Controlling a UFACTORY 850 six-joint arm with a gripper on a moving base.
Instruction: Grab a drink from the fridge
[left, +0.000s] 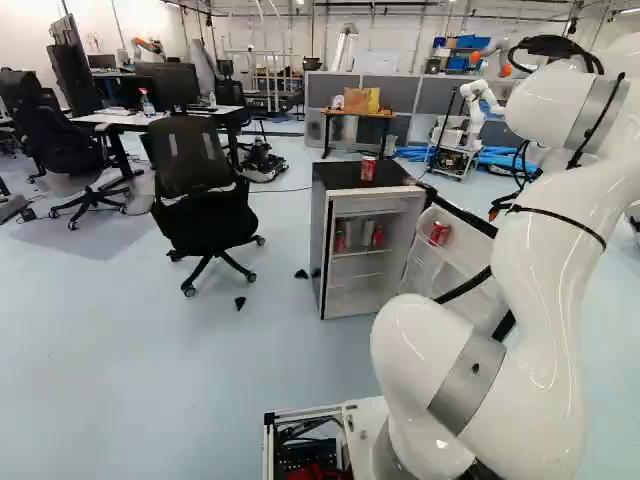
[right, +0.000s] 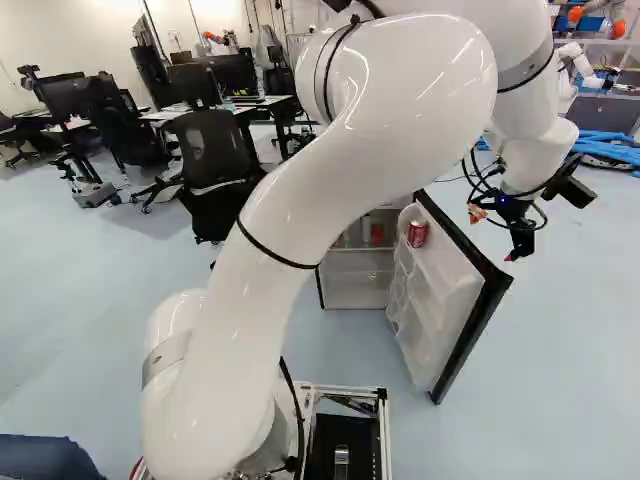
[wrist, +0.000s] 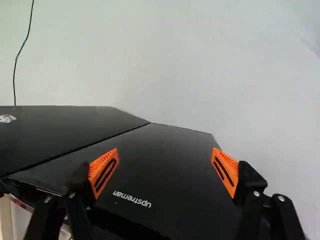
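From here, the claw (right: 494, 236) stands wide, the swung-open fridge door (wrist: 160, 175) ahead of it, a red can (right: 417, 234) on the door's far side.

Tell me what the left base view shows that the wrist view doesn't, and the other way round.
Only the left base view shows the red can on top of the fridge, the cans on its shelf and the office chair.

Only the wrist view shows white lettering on a black panel, ahead of the open tool.

Both show pale floor and black surfaces, in the wrist view probably the fridge's.
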